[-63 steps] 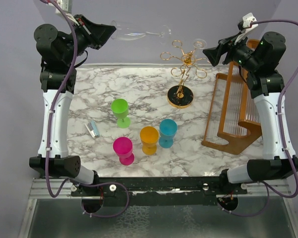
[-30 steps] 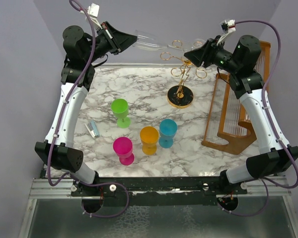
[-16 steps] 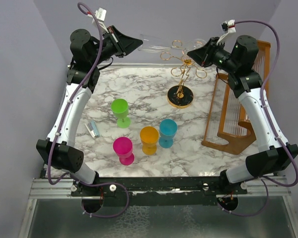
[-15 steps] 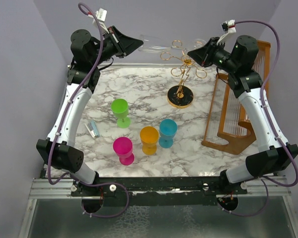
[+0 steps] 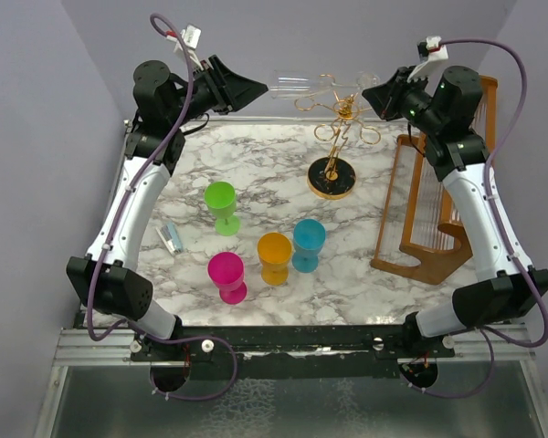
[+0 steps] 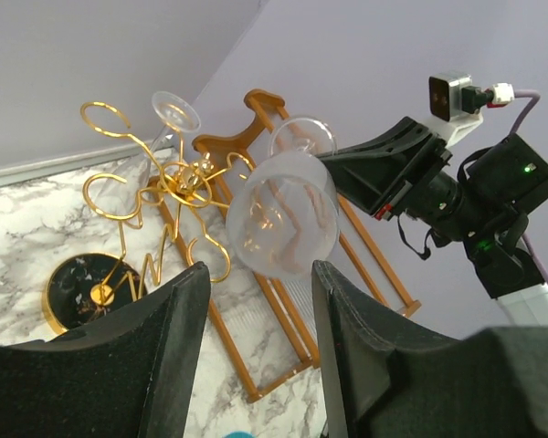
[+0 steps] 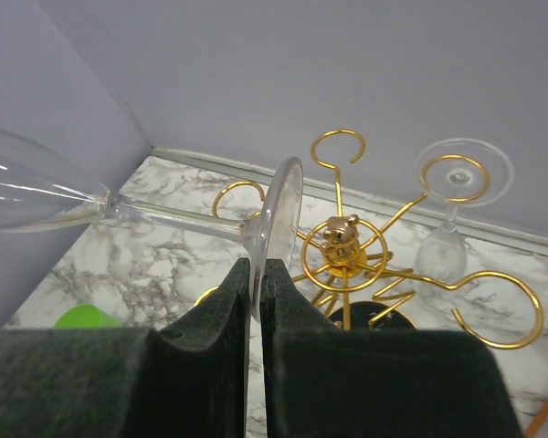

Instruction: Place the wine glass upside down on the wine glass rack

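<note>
A clear wine glass lies level in the air at the back, its bowl towards the left arm. My right gripper is shut on the edge of the glass's foot, right beside the top of the gold wine glass rack. My left gripper is open. Its fingers stand apart just short of the bowl's rim without touching it. The rack's black base rests on the marble table.
Another clear glass hangs upside down on a rack arm. A brown wooden slatted frame stands at the right. Green, pink, orange and blue goblets stand mid-table, with a small blue-white object beside them.
The right gripper has shut on the glass's foot, and the left jaws have then opened off the bowl. The glass has shifted slightly right, towards the rack top.
</note>
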Motion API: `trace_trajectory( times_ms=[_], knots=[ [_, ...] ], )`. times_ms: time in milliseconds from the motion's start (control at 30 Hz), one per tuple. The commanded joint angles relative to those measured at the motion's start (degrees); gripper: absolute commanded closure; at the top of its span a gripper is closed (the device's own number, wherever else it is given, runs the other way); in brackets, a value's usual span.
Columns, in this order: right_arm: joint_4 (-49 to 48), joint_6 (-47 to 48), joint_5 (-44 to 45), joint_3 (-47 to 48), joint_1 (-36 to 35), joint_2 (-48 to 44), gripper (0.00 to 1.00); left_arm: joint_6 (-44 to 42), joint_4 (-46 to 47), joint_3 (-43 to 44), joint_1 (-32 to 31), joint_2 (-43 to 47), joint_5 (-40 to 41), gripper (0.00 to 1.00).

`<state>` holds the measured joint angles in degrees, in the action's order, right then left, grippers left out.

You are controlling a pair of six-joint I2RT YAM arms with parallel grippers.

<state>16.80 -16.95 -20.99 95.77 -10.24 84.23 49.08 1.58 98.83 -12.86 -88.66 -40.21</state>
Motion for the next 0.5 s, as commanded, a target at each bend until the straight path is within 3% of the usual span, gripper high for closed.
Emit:
trace_trajectory(
  times_ms=[0, 233, 400, 467],
  knots=[
    [-0.5, 3.6, 3.6, -1.3, 3.0, -3.7, 0.99, -6.2, -2.9, -1.4, 1.1, 4.2, -1.3, 0.46],
    [0.7, 5.9, 4.4, -0.3, 7.3, -5.2, 0.99, -16.9, -11.1, -0.9, 3.5, 7.1, 0.6, 0.26],
    [2.2, 9.9, 7.5, 2.1, 8.1, -5.7, 0.99, -25.4, -18.1, 1.0, 4.1, 8.3, 2.2, 0.06],
    [2.9, 11.8, 9.0, 3.2, 8.3, -6.1, 0.99, -29.0, -20.7, 1.5, 4.1, 8.6, 3.6, 0.04]
  ],
)
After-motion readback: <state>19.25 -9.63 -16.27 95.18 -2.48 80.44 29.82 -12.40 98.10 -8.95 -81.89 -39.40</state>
